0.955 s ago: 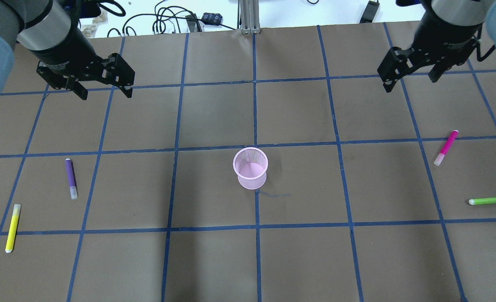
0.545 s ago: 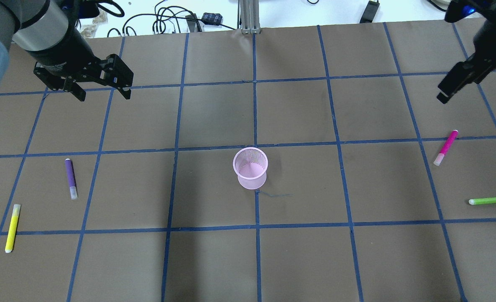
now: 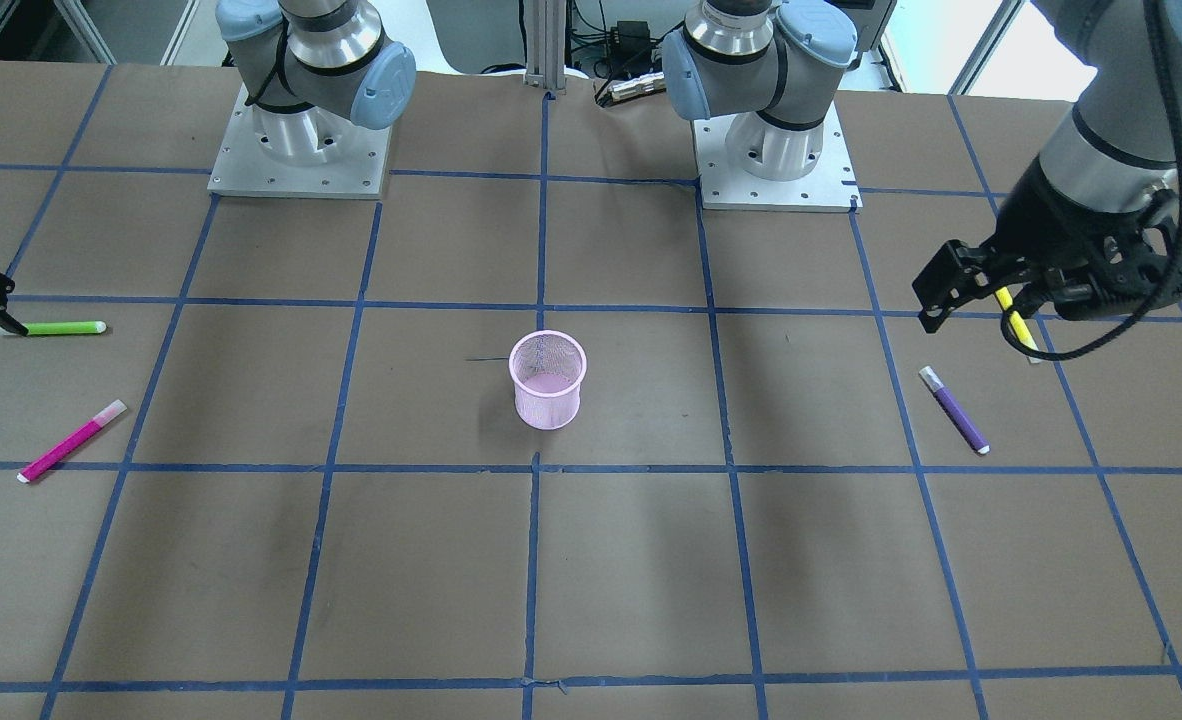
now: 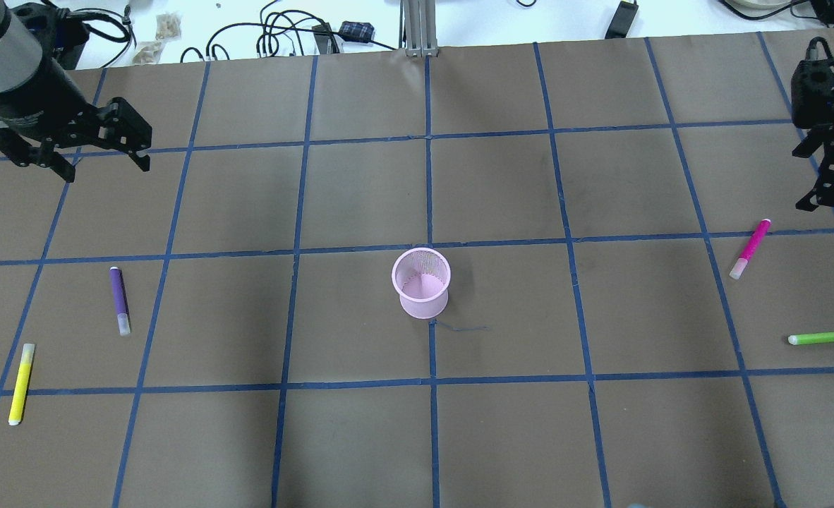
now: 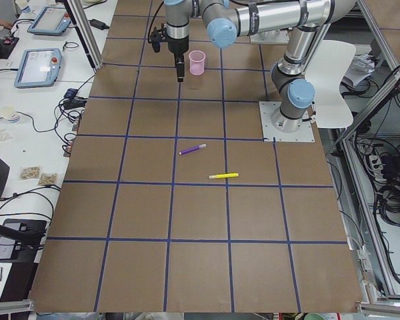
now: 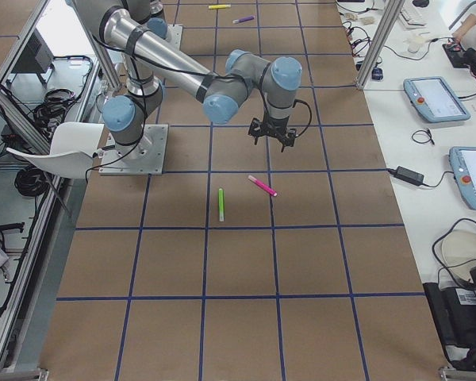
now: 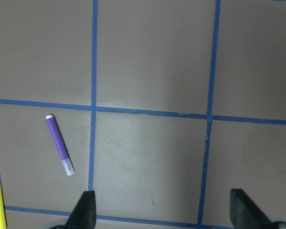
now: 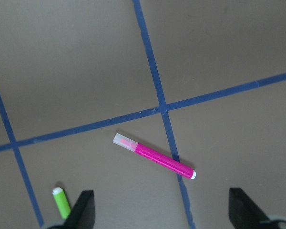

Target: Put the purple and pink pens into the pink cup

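Observation:
The pink mesh cup (image 4: 421, 282) stands upright at the table's middle. The purple pen (image 4: 118, 300) lies on the left side, and shows in the left wrist view (image 7: 60, 145). My left gripper (image 4: 106, 166) is open and empty, held above the table behind the purple pen. The pink pen (image 4: 750, 248) lies on the right side, and shows in the right wrist view (image 8: 154, 156). My right gripper (image 4: 823, 194) is open and empty, held above the table just behind and right of the pink pen.
A yellow pen (image 4: 21, 383) lies near the left edge, in front of the purple pen. A green pen (image 4: 828, 337) lies near the right edge, in front of the pink pen. Cables (image 4: 283, 35) lie beyond the table's far edge.
My left gripper has moved left toward the table's edge. My right gripper has swung right and turned, now near the pink pen. Both stayed open. Pens and cup have not moved.

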Action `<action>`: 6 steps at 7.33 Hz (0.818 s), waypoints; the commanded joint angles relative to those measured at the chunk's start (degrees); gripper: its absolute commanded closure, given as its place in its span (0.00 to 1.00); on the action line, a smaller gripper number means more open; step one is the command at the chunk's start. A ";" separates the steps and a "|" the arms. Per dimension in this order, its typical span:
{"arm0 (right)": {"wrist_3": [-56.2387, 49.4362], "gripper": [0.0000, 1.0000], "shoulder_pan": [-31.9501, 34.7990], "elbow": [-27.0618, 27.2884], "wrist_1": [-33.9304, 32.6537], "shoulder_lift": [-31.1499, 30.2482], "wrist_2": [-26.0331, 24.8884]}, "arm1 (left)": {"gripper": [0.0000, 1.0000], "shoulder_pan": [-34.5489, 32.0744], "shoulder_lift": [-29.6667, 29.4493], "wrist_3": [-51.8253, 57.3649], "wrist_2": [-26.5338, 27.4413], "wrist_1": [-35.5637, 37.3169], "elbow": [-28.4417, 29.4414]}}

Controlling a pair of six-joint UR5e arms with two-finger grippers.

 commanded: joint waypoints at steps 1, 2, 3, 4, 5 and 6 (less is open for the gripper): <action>-20.07 0.00 -0.18 0.31 -6.33 5.85 0.33 | 0.00 7.91 -4.13 -0.44 0.11 11.60 -6.94; -27.04 0.00 -0.18 0.31 -7.23 8.40 0.34 | 0.00 10.02 -5.46 -0.35 0.20 16.71 -10.38; -34.94 0.00 -0.18 0.48 -8.37 9.82 0.25 | 0.00 11.35 -7.30 -0.44 0.20 17.55 -11.98; -42.24 0.00 -0.26 2.23 -12.56 10.97 0.16 | 0.00 12.67 -9.67 -0.44 0.20 17.64 -11.91; -45.97 0.00 -0.26 5.03 -19.30 11.15 -0.28 | 0.00 13.90 -11.78 0.26 0.29 17.56 -12.60; -48.35 0.01 -0.70 7.93 -24.42 11.24 -0.11 | 0.00 14.44 -13.80 -0.52 0.29 18.25 -12.26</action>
